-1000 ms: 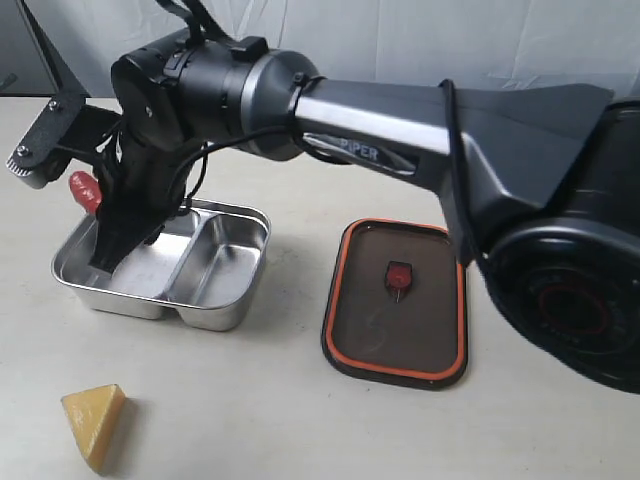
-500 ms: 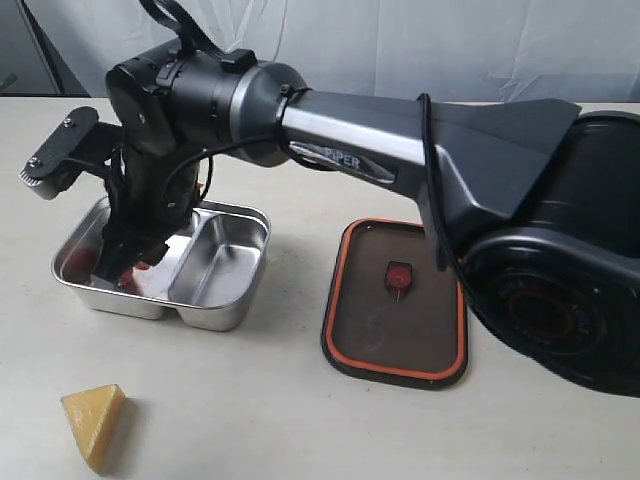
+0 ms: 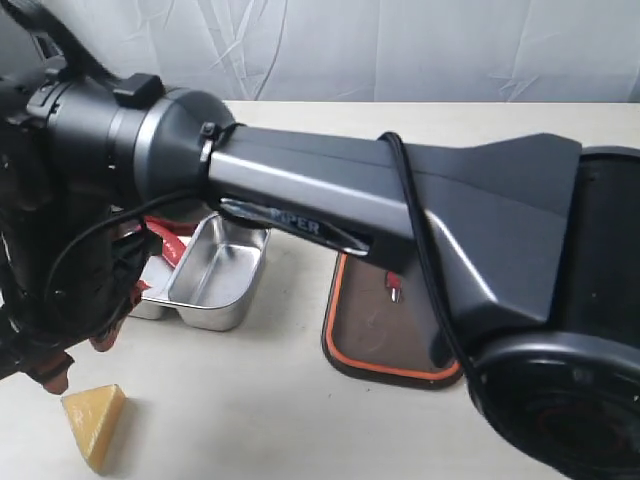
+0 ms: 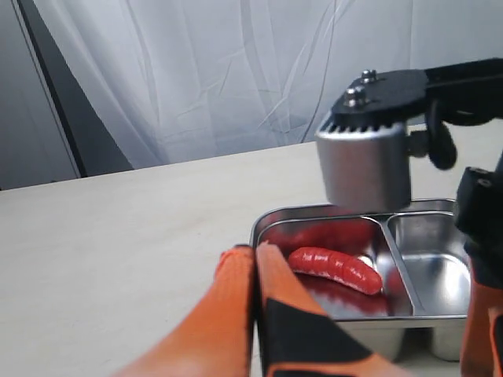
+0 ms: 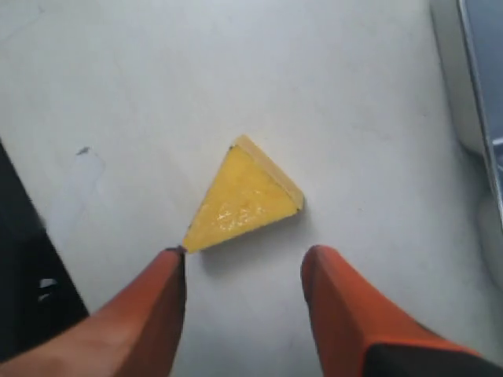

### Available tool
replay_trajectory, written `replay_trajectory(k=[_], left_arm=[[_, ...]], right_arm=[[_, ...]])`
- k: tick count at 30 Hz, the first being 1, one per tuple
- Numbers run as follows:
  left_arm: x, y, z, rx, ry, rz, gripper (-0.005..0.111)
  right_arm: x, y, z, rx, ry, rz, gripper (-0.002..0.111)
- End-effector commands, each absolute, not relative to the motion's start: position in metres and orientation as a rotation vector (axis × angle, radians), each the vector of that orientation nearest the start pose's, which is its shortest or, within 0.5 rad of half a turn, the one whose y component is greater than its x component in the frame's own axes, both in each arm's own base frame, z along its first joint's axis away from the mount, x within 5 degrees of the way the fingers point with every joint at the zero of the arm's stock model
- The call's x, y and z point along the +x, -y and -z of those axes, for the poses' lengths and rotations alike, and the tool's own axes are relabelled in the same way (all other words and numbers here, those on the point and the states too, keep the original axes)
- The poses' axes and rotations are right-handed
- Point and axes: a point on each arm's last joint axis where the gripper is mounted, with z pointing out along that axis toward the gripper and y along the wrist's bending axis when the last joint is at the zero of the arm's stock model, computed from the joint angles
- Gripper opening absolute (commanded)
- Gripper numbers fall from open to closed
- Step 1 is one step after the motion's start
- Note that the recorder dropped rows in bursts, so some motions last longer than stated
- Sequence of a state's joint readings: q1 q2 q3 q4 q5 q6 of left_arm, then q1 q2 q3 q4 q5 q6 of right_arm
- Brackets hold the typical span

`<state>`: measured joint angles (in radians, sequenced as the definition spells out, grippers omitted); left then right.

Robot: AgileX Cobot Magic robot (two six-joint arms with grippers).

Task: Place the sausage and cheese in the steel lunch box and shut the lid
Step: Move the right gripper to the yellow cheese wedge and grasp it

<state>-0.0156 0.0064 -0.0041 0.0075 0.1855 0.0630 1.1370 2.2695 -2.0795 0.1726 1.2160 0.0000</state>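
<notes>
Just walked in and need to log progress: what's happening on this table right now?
A two-armed robot is packing a steel lunch box. The sausage lies in one of its compartments. The right gripper, reaching across, hovers close to the cheese on the table, its jaws open, nothing gripped. The left gripper is shut on nothing and points toward the box. The lid lies on the table beside the box, so the box is not closed.

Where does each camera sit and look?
Exterior: off the arms, looking down at the table; a black arm fills it.
Left wrist: left arm, past shut left gripper to sausage in steel lunch box.
Right wrist: looking down past open right gripper at the cheese.
Both exterior and right wrist show the cheese.
</notes>
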Motion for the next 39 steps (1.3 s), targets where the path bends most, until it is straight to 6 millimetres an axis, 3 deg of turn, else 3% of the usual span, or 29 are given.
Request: replay_trajectory(k=[1,5,9,14,19,27,29,34,39], left_arm=[[0.056,0.001,-0.197,0.073,-1.663,-0.035,0.0],[0.056,0.001,-0.197,0.073,-1.663,-0.035,0.0],[0.056,0.001,-0.197,0.073,-1.663,-0.035,0.0],[0.056,0.001,-0.197,0.073,-1.663,-0.035,0.0],[0.056,0.001,-0.197,0.073,-1.663,-0.035,0.0],[0.056,0.001,-0.197,0.073,-1.663,-0.035,0.0],[0.056,0.001,-0.197,0.073,-1.663,-0.035,0.0],[0.056,0.001,-0.197,0.073,-1.663,-0.035,0.0],[0.056,0.001,-0.197,0.073,-1.663,-0.035,0.0]], right_arm=[[0.176,-0.452,-0.218,-1.443,-2.6,-0.397,0.048],[0.173,-0.45,-0.2,-1.34,-2.704,-0.424,0.048],[0.165,-0.448,-0.193,-1.348,-2.767,-0.444,0.048],[0.165,-0.449,-0.197,-1.346,-2.728,-0.435,0.048],[0.167,-0.452,-0.195,-1.211,-2.774,-0.464,0.048],[0.172,-0.451,-0.194,-1.202,-2.732,-0.393,0.048],[0.174,-0.451,-0.194,-1.194,-2.726,-0.378,0.052],[0.175,-0.45,-0.194,-1.196,-2.72,-0.361,0.078],[0.171,-0.451,-0.193,-1.181,-2.755,-0.407,0.08]])
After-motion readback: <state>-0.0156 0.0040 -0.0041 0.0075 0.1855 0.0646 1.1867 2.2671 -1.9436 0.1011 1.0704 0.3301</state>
